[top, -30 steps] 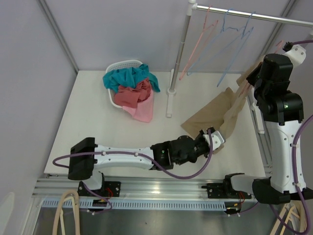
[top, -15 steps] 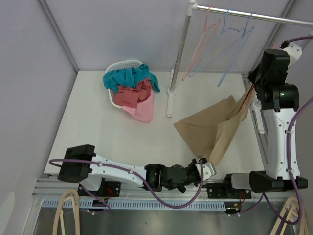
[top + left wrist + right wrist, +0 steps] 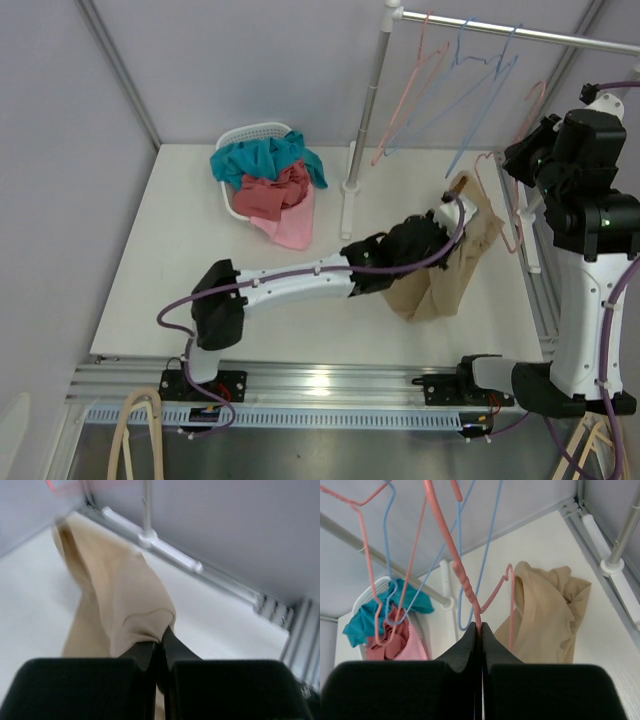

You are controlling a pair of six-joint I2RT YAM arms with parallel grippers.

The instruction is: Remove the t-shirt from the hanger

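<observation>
Over table (image 3: 180, 250), t-shirt (image 3: 120, 605) pinched in left tool (image 3: 161, 637)

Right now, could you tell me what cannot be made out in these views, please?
1. Top view: where the left hand grips the t-shirt is hidden under its own wrist.
2. Left wrist view: a blurred pink streak at the top edge, perhaps the pink hanger, is cut off.
3. Right wrist view: the right hand hides the t-shirt's lower part.
4. Top view: clothes on top hide the lower contents of the basket.
</observation>
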